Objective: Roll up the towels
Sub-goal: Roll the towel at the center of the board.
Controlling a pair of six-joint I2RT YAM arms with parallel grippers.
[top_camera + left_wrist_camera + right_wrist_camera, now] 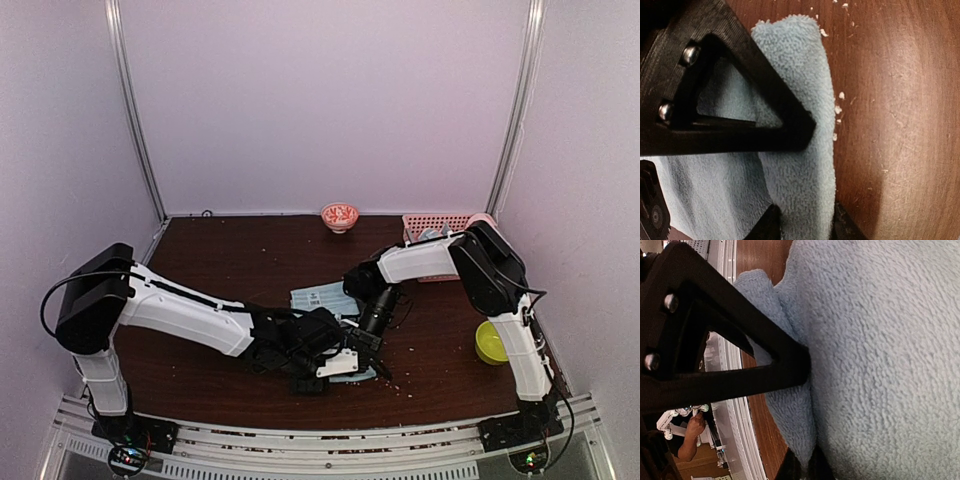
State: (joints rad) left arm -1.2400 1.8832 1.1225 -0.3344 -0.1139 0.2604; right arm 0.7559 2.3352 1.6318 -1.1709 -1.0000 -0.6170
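Note:
A light-blue towel (322, 298) lies on the brown table (230, 270) between the two arms, partly hidden under them. In the left wrist view its edge is folded into a thick roll (800, 75), and my left gripper (807, 226) is closing on that roll, with one black fingertip (767, 226) on each side. In the right wrist view the towel (880, 340) fills most of the frame. My right gripper (807, 471) is shut on a thin pinch of its edge. From above, the left gripper (350, 362) and the right gripper (376, 326) sit close together at the towel's near right end.
A red-and-white bowl (340, 216) stands at the back wall. A pink lattice basket (435, 232) is at the back right and a lime-green bowl (490, 343) sits by the right arm's base. Pale crumbs (840, 107) dot the table beside the towel.

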